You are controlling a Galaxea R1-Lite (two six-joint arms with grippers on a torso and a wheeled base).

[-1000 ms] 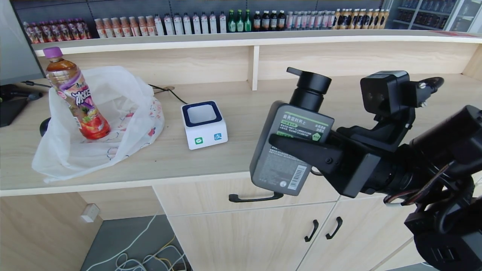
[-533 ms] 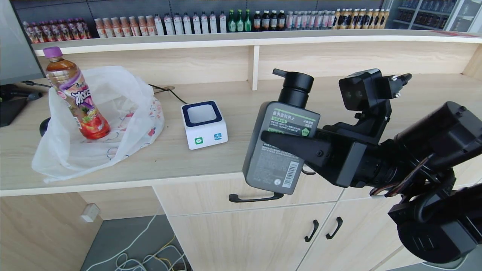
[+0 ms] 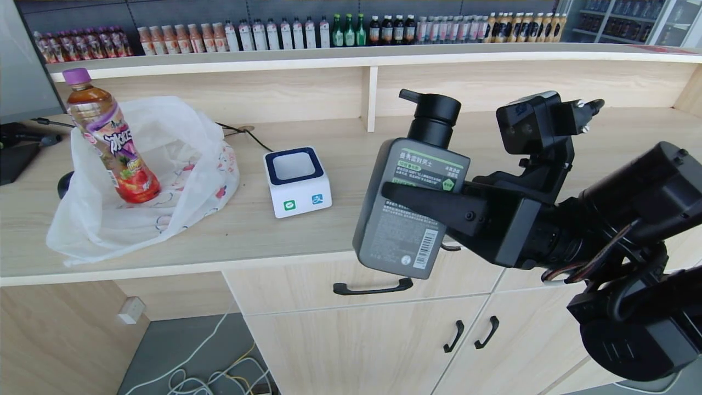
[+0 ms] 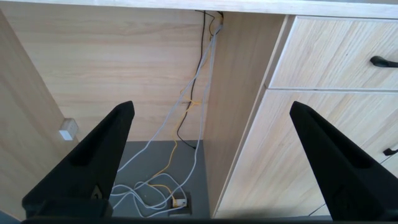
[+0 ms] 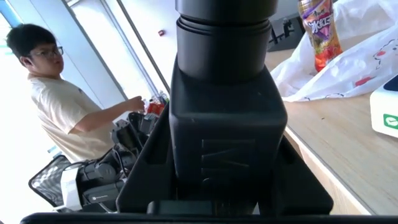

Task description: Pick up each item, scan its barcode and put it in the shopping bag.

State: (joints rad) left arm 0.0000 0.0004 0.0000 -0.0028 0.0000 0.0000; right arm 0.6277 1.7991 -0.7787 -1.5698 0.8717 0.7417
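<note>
Barcode (image 3: 426,249) on grey pump bottle (image 3: 392,238); other print illegible

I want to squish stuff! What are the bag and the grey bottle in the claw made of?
The shopping bag looks like thin soft plastic: see-through white and crinkled. The grey bottle, held in the right claw, looks like hard matte plastic: flat sides, no shine.

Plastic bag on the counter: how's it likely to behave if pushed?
Probably floppy: the bag is thin, crumpled film slumped on the counter, so it should fold rather than slide whole. Likely very light, so only the drink bottle inside anchors it. That bottle stands upright, but it may tip if the film shifts.
</note>
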